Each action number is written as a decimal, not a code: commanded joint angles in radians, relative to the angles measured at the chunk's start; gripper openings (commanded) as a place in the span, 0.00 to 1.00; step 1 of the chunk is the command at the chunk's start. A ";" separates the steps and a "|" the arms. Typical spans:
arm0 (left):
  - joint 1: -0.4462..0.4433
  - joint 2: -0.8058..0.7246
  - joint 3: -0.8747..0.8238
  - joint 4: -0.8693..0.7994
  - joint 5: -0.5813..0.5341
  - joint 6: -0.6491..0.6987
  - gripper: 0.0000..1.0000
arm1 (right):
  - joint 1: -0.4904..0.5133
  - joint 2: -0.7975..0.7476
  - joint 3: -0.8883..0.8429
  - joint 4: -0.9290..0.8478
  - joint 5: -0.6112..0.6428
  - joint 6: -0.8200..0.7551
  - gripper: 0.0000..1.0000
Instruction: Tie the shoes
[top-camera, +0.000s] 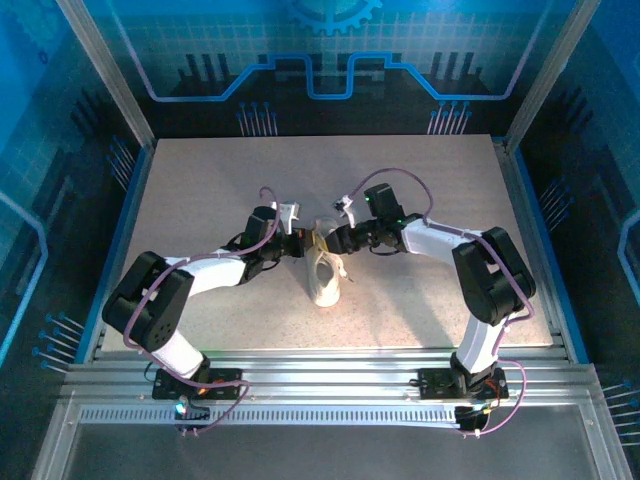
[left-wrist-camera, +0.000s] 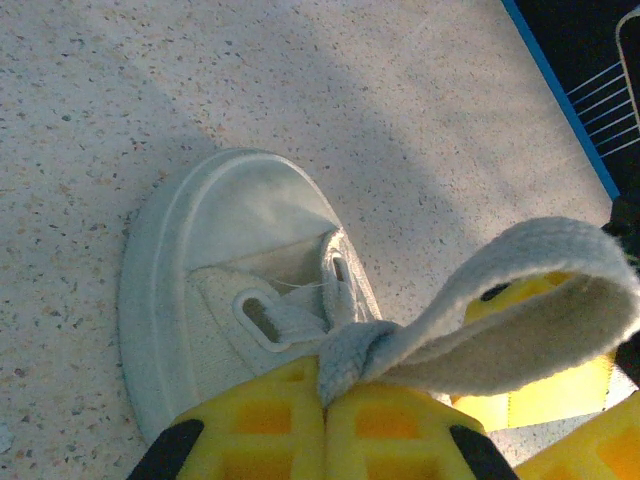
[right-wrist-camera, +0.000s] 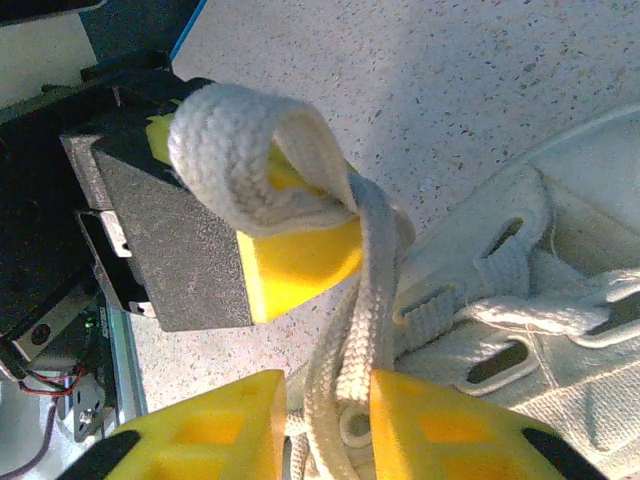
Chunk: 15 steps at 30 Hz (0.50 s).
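Sneaker (top-camera: 324, 282) under left gripper (left-wrist-camera: 325, 418), which pinches a lace loop (left-wrist-camera: 540, 260); right gripper (right-wrist-camera: 327, 420), beside it, narrowly parted around laces (right-wrist-camera: 350, 320).

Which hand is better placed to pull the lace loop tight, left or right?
Left, probably. The left hand is shut on the lace loop; the right hand stands open, with the lace passing between its fingers.

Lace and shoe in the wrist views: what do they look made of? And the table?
Lace: flat woven fabric, likely cotton or polyester, matte; the braided weave shows clearly. Shoe: white canvas-like upper with stitched eyelets; the smooth toe cap and rim look rubbery. Table: hard, matte, speckled top, perhaps stone-look laminate.
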<state>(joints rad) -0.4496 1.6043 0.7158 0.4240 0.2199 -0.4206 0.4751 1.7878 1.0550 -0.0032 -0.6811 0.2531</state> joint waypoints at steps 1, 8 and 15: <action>-0.003 0.011 0.008 0.010 -0.023 -0.013 0.00 | 0.023 0.019 0.033 -0.011 -0.021 -0.026 0.31; -0.002 0.007 0.007 0.004 -0.017 -0.015 0.00 | 0.034 0.053 0.079 -0.051 0.012 -0.044 0.14; -0.002 -0.031 -0.029 0.009 -0.009 -0.007 0.00 | 0.044 0.018 0.071 -0.092 0.162 -0.060 0.00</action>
<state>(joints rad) -0.4496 1.6028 0.7136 0.4240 0.2203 -0.4206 0.5041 1.8263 1.1133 -0.0525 -0.6006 0.2153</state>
